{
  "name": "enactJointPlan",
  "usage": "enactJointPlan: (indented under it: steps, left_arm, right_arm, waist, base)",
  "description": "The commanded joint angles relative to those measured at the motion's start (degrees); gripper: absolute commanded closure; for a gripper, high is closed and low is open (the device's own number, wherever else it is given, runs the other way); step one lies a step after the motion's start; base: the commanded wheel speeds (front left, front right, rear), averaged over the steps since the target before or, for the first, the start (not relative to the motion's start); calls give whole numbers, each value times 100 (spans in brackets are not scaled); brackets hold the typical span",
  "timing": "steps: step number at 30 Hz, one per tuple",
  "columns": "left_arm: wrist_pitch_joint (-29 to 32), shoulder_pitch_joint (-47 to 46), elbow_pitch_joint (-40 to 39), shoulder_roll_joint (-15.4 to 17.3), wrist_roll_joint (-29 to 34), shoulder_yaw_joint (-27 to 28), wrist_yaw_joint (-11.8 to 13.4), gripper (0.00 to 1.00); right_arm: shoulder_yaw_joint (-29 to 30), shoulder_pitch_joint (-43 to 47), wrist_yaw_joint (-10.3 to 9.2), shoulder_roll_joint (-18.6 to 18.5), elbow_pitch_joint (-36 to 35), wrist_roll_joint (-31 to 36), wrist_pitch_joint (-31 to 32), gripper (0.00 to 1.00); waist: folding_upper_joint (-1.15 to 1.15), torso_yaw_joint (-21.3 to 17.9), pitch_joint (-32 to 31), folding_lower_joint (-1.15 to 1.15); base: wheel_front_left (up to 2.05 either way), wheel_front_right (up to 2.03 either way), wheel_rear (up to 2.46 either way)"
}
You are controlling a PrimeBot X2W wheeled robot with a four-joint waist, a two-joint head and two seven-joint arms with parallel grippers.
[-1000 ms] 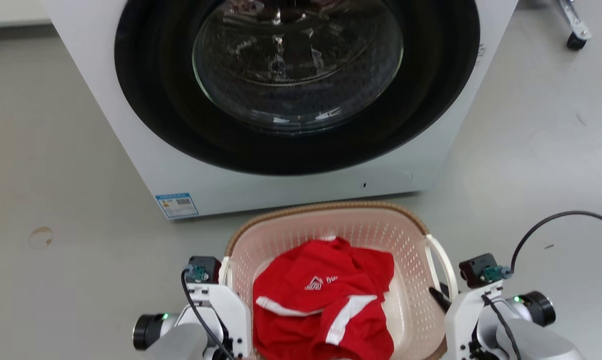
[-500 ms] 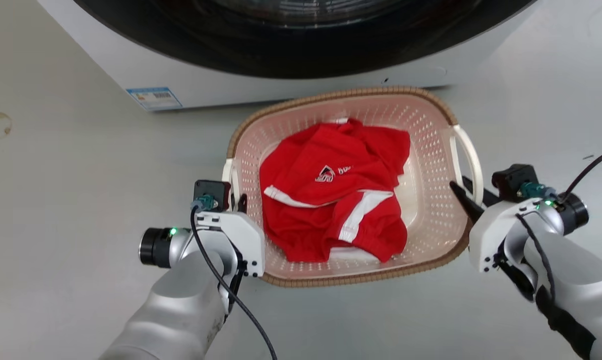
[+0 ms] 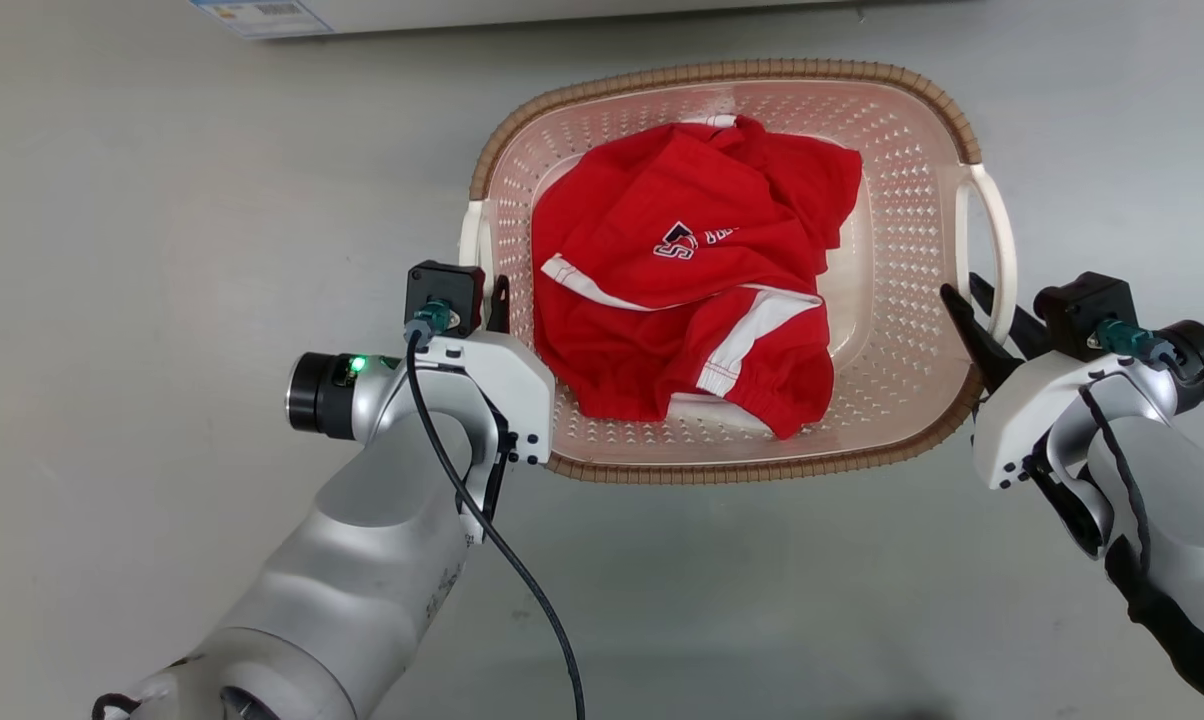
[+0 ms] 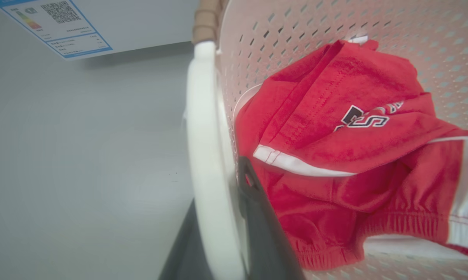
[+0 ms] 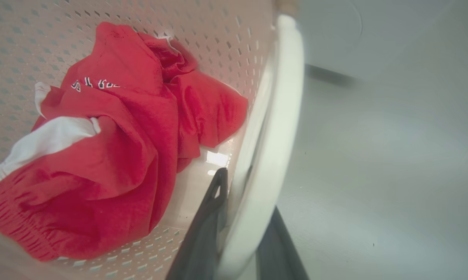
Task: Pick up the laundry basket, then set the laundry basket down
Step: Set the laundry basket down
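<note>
basket: by the washer, between both arms; on the floor or just off it, cannot tell.
left end effector: pinching the left handle.
right end effector: pinching the right handle.
handling: likely light, stiff plastic; best lifted level by both handles.
views: wrist views show each grip close up; head view shows the whole basket and shirt.

- Blue-bordered label on the white washer panel: a QR code and a scale of coloured bars, with print too small to read.
- On the red garment in the laundry basket: a dark, white-edged emblem shaped like an "S", with a short row of white letters beside it, not legible.
</note>
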State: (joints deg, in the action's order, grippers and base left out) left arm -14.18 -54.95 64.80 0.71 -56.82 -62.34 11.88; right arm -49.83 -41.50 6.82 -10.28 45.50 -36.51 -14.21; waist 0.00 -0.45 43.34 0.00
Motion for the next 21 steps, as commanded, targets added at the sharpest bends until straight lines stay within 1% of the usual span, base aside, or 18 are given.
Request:
enactJointPlan:
  steps: [1, 8, 14, 21]
  left_arm:
    - [-80, -150, -71, 228, 205, 112, 89, 100]
    - [-81, -151, -246, 285, 658, 496, 178, 100]
    - [-81, -172, -196, 259, 883, 650, 154, 100]
    - [-82, -265, -211, 244, 1049, 851, 143, 100]
  right_arm:
    - [-61, 365, 67, -177, -72, 184, -78, 100]
    - [166, 363, 67, -171, -137, 335, -78, 100]
    - [178, 362, 67, -219, -10, 313, -78, 100]
    - [279, 296, 67, -231, -45, 250, -78, 100]
  waist:
    - [0, 33, 138, 0]
    - [0, 52, 313, 0]
    - [0, 141, 413, 0]
    - [0, 144, 531, 0]
  base:
    - [0, 0, 0]
    - [0, 0, 0]
    - [0, 0, 0]
    - [0, 0, 0]
